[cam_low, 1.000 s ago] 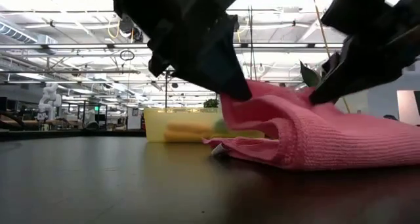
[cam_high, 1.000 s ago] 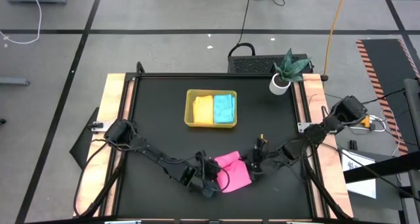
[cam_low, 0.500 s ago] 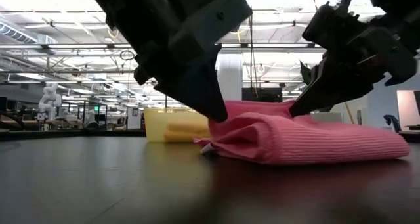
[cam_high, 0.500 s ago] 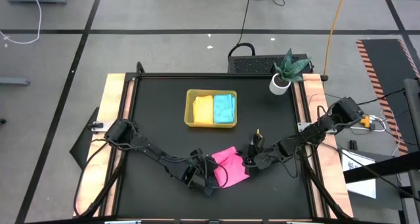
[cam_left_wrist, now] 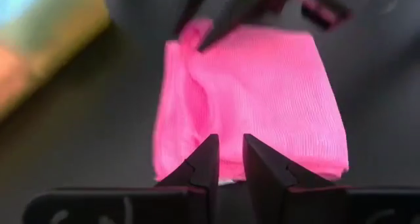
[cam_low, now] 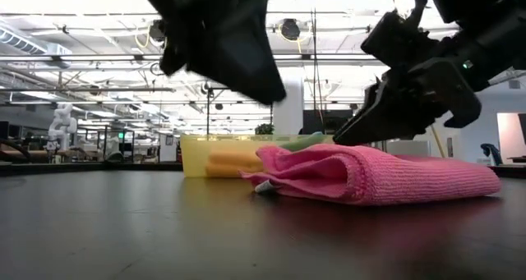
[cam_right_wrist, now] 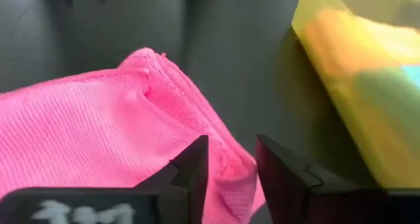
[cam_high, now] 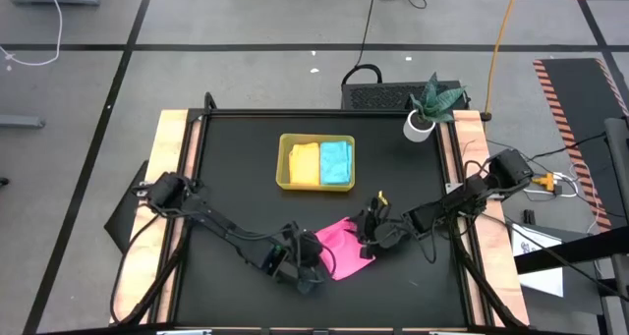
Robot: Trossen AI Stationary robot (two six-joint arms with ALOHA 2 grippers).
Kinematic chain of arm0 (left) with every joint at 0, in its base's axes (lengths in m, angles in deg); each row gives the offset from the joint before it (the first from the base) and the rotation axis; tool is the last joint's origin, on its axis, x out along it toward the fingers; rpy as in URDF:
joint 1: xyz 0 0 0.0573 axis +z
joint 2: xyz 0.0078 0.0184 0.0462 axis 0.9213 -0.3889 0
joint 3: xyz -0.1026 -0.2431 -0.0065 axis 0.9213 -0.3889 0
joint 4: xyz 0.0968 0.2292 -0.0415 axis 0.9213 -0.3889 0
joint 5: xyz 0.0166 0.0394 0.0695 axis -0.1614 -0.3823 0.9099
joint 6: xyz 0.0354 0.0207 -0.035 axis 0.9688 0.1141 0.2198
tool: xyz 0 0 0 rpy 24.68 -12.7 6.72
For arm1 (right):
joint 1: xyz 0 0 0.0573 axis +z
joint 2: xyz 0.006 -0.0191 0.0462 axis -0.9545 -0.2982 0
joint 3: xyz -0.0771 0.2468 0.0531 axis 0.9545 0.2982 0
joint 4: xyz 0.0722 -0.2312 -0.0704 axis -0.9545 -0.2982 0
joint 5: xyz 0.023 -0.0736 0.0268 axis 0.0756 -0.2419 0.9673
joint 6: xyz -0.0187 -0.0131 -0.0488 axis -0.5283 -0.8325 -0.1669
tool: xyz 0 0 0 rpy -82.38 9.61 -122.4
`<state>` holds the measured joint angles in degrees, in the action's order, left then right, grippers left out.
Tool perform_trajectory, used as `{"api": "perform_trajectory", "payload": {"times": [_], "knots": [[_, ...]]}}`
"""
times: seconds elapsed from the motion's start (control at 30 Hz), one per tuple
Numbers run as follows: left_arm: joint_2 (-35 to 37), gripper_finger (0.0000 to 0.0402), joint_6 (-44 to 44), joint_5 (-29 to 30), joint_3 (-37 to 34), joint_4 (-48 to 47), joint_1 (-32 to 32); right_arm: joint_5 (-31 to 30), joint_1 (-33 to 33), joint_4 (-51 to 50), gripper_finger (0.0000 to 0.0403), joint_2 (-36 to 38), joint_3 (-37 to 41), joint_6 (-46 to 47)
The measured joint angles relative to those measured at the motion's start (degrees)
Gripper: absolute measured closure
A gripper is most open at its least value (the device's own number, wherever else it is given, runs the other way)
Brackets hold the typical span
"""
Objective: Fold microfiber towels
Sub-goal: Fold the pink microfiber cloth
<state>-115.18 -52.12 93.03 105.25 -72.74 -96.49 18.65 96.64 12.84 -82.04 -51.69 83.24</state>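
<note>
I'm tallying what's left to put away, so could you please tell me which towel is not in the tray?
The pink towel: it lies folded on the table between both grippers, while the yellow towel and blue towel sit in the tray.

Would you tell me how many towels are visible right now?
3: a pink towel on the table between the grippers, and a yellow towel and a blue towel in the tray. Others may be hidden.

A black matte table point(cam_high: 236, 188) with pale wooden side rails carries three things. A shallow rectangular yellow-green plastic tray point(cam_high: 316, 185) sits near the centre, toward twelve o'clock. A folded pink microfiber towel point(cam_high: 343, 251) lies flat toward six o'clock. A small potted plant in a white pot point(cam_high: 421, 126) stands at two o'clock.
</note>
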Motion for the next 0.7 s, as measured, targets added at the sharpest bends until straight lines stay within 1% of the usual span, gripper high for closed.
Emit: {"api": "perform_trajectory", "payload": {"times": [0.1,0.17,0.27,0.33,0.43,0.5,0.57,0.63,0.7], "knots": [[0.54,0.0341,0.92,4.46,0.07,1.19,-0.88,-3.31,0.02,0.38,0.0266,1.59,0.03,-1.78],[0.32,0.0348,2.51,4.88,0.05,1.89,-1.08,-6.15,0.38,-0.99,0.0259,3.54,0.04,-1.83],[-1.61,0.0362,4.58,4.26,0.00,6.13,-0.28,-4.54,0.87,-2.91,0.0258,6.04,0.00,-1.85],[-3.19,0.0371,6.89,4.10,-0.79,9.44,0.56,1.42,1.28,-3.68,0.0261,7.22,0.03,-1.84],[-5.55,0.0388,9.04,3.08,-0.85,13.65,2.34,15.24,1.79,-4.68,0.0267,7.17,0.05,-1.37],[-6.96,0.0397,9.27,0.64,-0.87,14.64,4.06,21.91,2.29,-4.36,0.0270,5.99,-0.03,0.31],[-8.18,0.0396,8.57,-1.49,-0.94,12.66,5.58,24.36,3.53,-5.19,0.0272,4.99,0.05,1.80],[-8.83,0.0388,6.99,-3.22,-0.96,10.50,6.70,24.33,5.10,-5.65,0.0273,3.67,0.00,3.21],[-8.77,0.0383,4.95,-3.46,-0.96,7.52,7.03,24.29,6.94,-7.03,0.0273,2.36,0.04,4.60]]}}
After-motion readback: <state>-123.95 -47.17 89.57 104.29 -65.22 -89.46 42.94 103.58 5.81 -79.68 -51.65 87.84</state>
